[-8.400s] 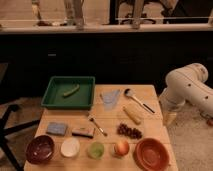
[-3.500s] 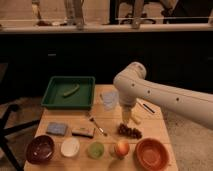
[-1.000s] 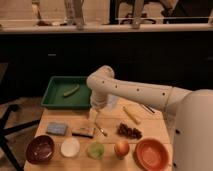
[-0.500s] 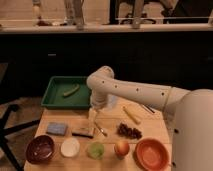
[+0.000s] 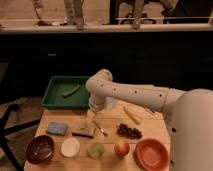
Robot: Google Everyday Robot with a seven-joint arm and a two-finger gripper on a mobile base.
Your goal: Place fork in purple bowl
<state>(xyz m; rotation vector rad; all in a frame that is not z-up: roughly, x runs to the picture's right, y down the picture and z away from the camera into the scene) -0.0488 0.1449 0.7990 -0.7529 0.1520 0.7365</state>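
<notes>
Silvery fork (image 5: 100, 129) w/ open gripper (image 5: 93, 116) just above it; purple bowl (image 5: 40, 149) well apart.

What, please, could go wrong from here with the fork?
The open pincer hangs just above the fork, which lies flat and thin, so the grip may slip off. A dark block lies close beside the fork and could be caught too. The way to the purple bowl passes the white bowl, and a loose fork might land there.

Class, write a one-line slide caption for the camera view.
Open gripper hovers above the fork on the table; purple bowl sits at a front corner.
</notes>
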